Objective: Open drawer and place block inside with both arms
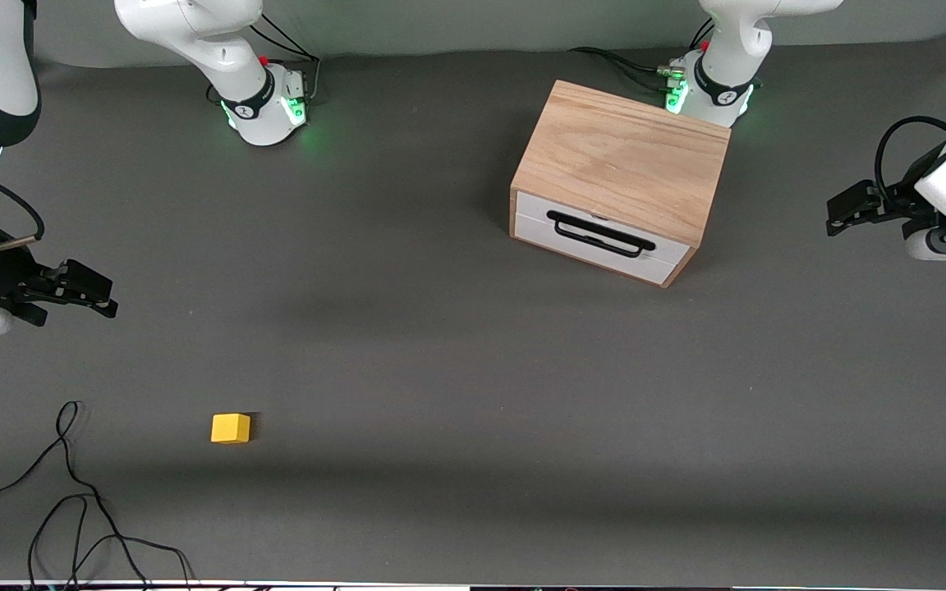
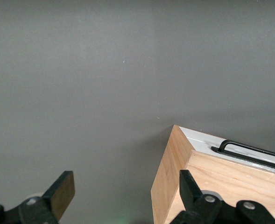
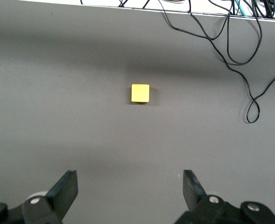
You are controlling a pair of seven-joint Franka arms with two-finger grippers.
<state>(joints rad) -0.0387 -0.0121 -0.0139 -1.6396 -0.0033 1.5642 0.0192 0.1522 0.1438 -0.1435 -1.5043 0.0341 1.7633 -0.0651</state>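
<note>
Over the table's left-arm end, the left gripper point(image 1: 838, 215) hangs with fingers apart — the shut drawer point(image 1: 600, 237) lies toward the middle, its handle point(image 1: 600, 234) running crosswise. Right gripper point(image 1: 91, 294), also spread, is over bare table; the block point(image 1: 231, 428) lies nearer the camera.

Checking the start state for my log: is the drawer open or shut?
Shut. The drawer front sits flush with the wooden box, its handle untouched; no interior shows.
</note>
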